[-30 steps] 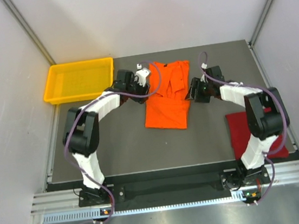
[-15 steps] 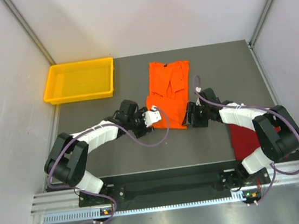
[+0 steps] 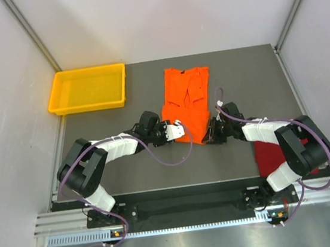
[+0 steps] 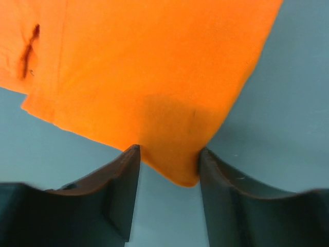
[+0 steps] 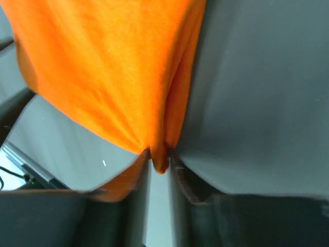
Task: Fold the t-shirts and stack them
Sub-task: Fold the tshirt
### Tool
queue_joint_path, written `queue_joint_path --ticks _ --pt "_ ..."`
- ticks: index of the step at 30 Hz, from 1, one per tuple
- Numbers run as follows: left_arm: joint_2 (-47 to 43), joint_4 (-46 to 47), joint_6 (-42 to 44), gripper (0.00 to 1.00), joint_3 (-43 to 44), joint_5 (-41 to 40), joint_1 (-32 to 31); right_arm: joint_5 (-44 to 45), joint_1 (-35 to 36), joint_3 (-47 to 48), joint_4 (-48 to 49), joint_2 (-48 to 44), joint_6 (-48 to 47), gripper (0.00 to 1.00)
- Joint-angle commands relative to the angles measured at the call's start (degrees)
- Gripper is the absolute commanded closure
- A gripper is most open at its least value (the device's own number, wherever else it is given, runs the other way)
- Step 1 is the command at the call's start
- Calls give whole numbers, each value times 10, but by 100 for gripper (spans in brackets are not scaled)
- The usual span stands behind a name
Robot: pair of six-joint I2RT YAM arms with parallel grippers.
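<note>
Though walls (image 3: 158, 16) are pale, the table (image 3: 249, 71) is dark.

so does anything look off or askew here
Nothing spilled or damaged. The orange t-shirt has an uneven near hem: the right claw pinches one corner into a pucker, while the left claw only straddles the other corner. The dark red t-shirt lies partly under the right arm.

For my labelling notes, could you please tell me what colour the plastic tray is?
The tray is bright yellow, best seen in the top external view.
</note>
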Motion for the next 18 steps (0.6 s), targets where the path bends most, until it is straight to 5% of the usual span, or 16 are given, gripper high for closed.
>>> queue_joint_path --ticks 1,3,4,10,18 --pt "18 -4 13 54 -2 -6 -6 -13 7 -2 0 17 1 84" --pt "17 -17 7 95 -3 -6 -11 -13 6 -2 0 13 -1 94" --pt "14 -25 2 100 -3 -7 -12 -14 5 -4 0 11 -2 96" --pt "-66 -135 -37 100 -38 11 -19 -35 20 -50 -39 -52 -3 100" --pt "-253 -368 -57 100 -81 43 -64 -19 149 -124 -194 -261 59 100"
